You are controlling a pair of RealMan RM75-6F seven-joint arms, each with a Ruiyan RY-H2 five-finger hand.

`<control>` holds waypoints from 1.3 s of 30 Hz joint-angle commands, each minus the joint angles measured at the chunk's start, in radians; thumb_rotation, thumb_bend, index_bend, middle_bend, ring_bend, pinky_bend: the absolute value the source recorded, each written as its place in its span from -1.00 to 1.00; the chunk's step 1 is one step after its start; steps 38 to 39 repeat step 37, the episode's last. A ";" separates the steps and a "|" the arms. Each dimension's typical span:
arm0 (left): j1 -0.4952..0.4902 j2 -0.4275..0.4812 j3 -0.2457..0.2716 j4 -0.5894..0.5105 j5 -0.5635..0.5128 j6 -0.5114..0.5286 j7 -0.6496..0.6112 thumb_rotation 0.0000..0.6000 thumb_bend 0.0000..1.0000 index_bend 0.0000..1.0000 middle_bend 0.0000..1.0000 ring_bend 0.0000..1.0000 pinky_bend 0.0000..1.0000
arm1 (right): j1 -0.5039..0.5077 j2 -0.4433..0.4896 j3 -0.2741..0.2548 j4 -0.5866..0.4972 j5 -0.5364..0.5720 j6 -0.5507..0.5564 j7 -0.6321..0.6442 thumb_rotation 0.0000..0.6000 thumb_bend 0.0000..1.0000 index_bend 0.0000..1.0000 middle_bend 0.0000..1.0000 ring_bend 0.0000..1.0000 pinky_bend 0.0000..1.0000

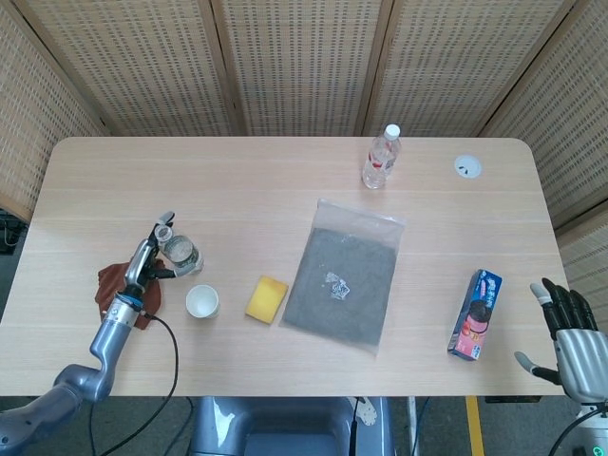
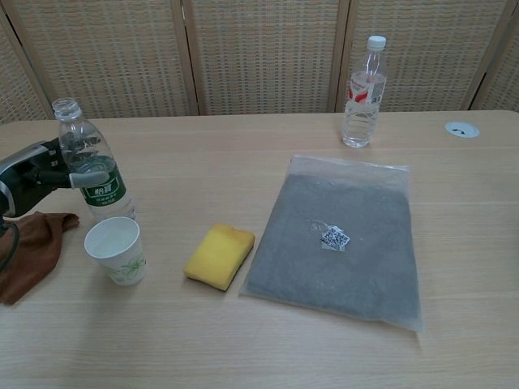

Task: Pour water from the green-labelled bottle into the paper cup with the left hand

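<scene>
The green-labelled bottle [image 1: 179,255] [image 2: 91,166] stands upright and uncapped on the table's left side. Just in front of it is the paper cup [image 1: 201,301] [image 2: 116,250], also upright. My left hand [image 1: 144,269] [image 2: 32,170] is to the left of the bottle with its fingers apart. One finger still reaches to the top of the label, but the hand no longer wraps the bottle. My right hand [image 1: 568,334] hangs off the table's front right corner with spread fingers, holding nothing; the chest view does not show it.
A brown cloth [image 1: 110,283] [image 2: 28,251] lies under my left wrist. A yellow sponge [image 1: 267,298] [image 2: 219,255] sits right of the cup, then a grey bag [image 1: 342,275] [image 2: 340,235]. A red-labelled bottle [image 1: 380,159] [image 2: 363,93] stands at the back, a biscuit box [image 1: 475,313] lies front right.
</scene>
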 commanded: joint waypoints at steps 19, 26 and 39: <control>0.259 0.608 0.054 -0.715 -0.040 0.315 0.833 1.00 -0.75 -1.00 -1.00 -1.00 -1.00 | -0.032 0.025 -0.026 -0.019 -0.090 0.083 0.035 1.00 -1.00 -1.00 -1.00 -1.00 -1.00; 0.389 0.655 0.089 -0.907 -0.049 0.488 1.128 1.00 -0.75 -1.00 -1.00 -1.00 -1.00 | -0.033 0.025 -0.023 -0.017 -0.088 0.087 0.037 1.00 -1.00 -1.00 -1.00 -1.00 -1.00; 0.453 0.607 0.109 -0.932 -0.029 0.545 1.306 1.00 -0.75 -1.00 -1.00 -1.00 -1.00 | -0.044 0.023 -0.013 -0.008 -0.084 0.114 0.030 1.00 -1.00 -1.00 -1.00 -1.00 -1.00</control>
